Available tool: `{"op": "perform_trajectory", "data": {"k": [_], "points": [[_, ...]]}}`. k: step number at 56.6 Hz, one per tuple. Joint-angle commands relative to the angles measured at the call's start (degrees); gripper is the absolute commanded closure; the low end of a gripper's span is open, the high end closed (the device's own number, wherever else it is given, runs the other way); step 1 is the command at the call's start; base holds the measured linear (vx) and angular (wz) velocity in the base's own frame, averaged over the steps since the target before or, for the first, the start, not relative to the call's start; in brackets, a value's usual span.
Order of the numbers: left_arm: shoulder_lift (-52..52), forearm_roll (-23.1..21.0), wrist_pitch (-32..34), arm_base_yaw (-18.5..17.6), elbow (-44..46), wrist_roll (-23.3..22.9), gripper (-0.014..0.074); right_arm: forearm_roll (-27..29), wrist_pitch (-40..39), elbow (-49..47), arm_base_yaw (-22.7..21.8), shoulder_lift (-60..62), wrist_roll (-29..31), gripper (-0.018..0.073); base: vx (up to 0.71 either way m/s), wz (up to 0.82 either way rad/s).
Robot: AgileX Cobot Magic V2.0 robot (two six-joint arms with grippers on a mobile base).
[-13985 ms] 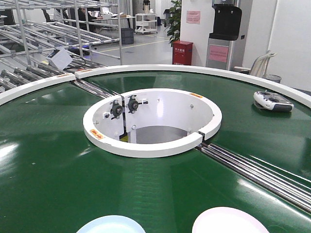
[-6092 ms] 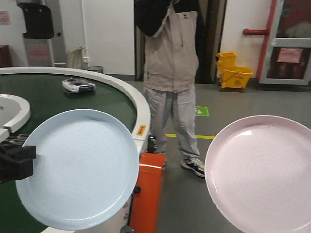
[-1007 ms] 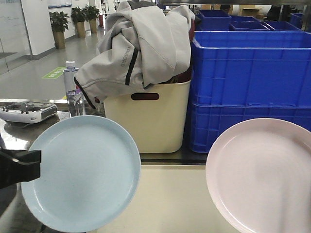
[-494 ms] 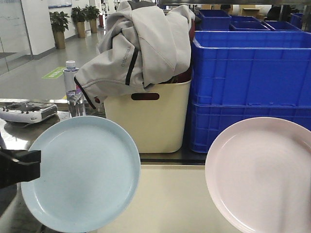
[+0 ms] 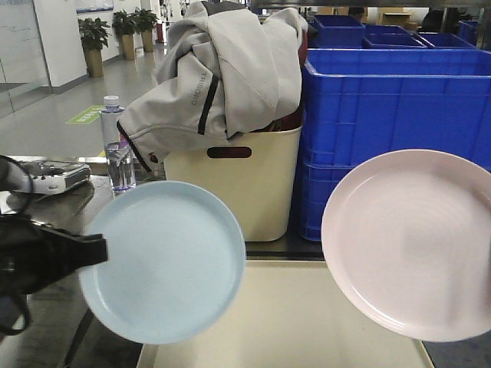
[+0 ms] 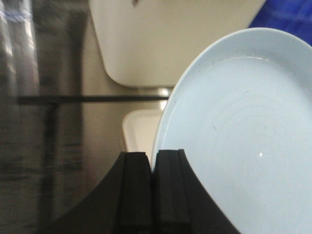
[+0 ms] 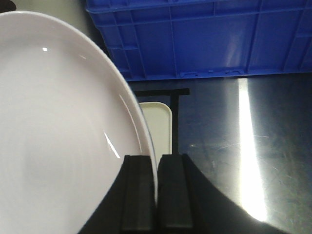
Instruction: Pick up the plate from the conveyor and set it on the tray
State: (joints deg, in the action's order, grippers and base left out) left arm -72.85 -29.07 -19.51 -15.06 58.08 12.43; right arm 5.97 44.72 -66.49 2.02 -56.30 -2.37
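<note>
tabletop (image 7: pixel 243 161): brushed steel, glare streaks seen in the right wrist view; tray, tub and crates are carried on it.
blue crates (image 5: pixel 391 115): stacked at the right rear, just beside the tub; more blue crates are seen behind them.
tray (image 5: pixel 291 322): cream, shallow, laid flat on the tabletop in front of the tub and crates. No plate is resting in it.
tub (image 5: pixel 238 184): tall, cream, with a handle slot, stood upright behind the tray.
jacket (image 5: pixel 222 69): grey, heaped over the tub top, one sleeve hung down the left side.
pink plate (image 5: pixel 410 241): held up on edge over the tray's right end, face turned to the front camera, in front of the crates.
blue plate (image 5: pixel 165 261): held up on edge over the tray's left end, face to the front camera, well apart from the pink plate.
left tool (image 6: pixel 152 161): clenched on the blue plate's rim, which is pinched between both black fingers.
right tool (image 7: pixel 156 163): clenched on the pink plate's rim in the same way.
water bottle (image 5: pixel 115 146): upright, left of the tub.
controller (image 5: pixel 50 176): grey handheld unit, lying flat left of the bottle.
</note>
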Motion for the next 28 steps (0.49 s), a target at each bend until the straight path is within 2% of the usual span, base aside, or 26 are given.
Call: {"op": "perform_trajectory", "data": {"k": [1,7,19,28], "points": [[-3.8,-6.0,4.1,-2.7,5.6,4.6,0.0600,0.5,-5.5,-1.6,-0.3,0.5,-0.1,0.0571,0.00,0.00],[-10.9,-8.2,3.3,-5.1,10.8,6.1,0.0599,0.5,-5.4,-1.6,-0.3,0.5,-0.3,0.0571,0.00,0.00],[-21.4,-8.2,2.5,-9.1,18.0,6.8,0.0584,0.4,-5.5,-1.6,-0.3,0.5,-0.3,0.0571,0.00,0.00],[-26.1,-8.2,1.1,-10.4,21.4,6.9,0.0513,0.4,-5.4,-1.6,-0.3,0.5,-0.3,0.0571,0.00,0.00]]}}
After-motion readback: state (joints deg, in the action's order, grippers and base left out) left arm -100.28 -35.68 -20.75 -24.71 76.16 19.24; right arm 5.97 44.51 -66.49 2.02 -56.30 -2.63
